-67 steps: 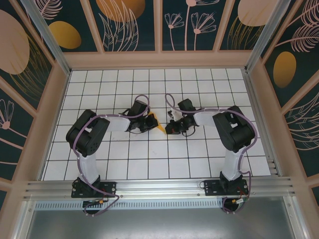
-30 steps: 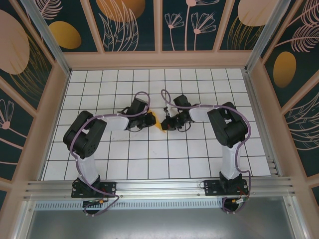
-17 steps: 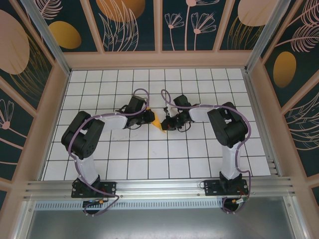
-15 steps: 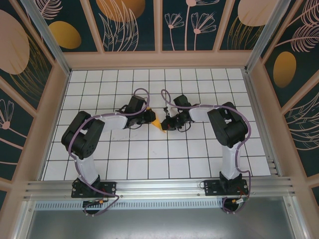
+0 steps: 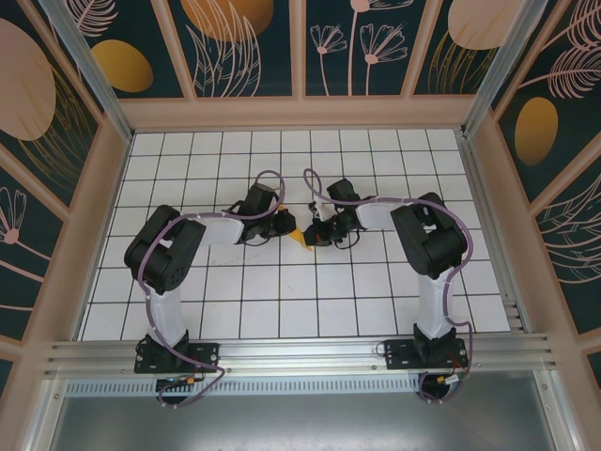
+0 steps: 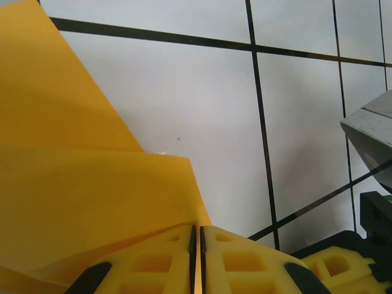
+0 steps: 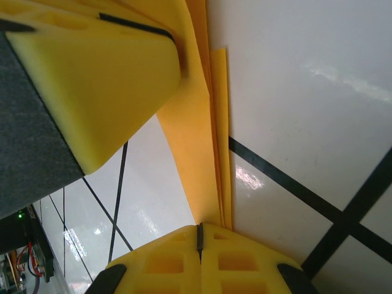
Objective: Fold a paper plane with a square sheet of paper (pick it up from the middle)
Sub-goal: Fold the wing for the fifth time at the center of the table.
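The right jaws are clamped on the orange paper point(image 5: 299, 236), and the left jaws stand slightly open at it. From above, the left jaws and the right jaws face each other tip to tip over the middle of the white tiled surface point(image 5: 282, 301). The paper is a small folded wedge between them, touching both, with one corner pointing out toward the arms' bases.

The left wrist camera looks along the left pads point(image 6: 153, 263), which stand slightly apart with a narrow gap between them. The paper point(image 6: 79, 184) spreads out ahead of these jaws and off to one side. A nearer flap has its corner running right down to the gap, and a second layer behind it rises to a slanted edge. Beyond the paper lies bare surface crossed by black grid lines. On the other side of the left jaws, close by, are the grey body point(image 6: 373, 135) and a piece of yellow foam point(image 6: 334, 269) of the right arm's end.

The right wrist camera shows the paper point(image 7: 196, 153) edge-on, which the view from above does not. Several thin layers lie stacked together and run straight into the seam of the right pads point(image 7: 239, 260), which are closed on them. Just ahead of the right jaws, one pad of the left arm point(image 7: 92, 79) lies against the same paper. Whether the paper's lower edge touches the surface I cannot tell.
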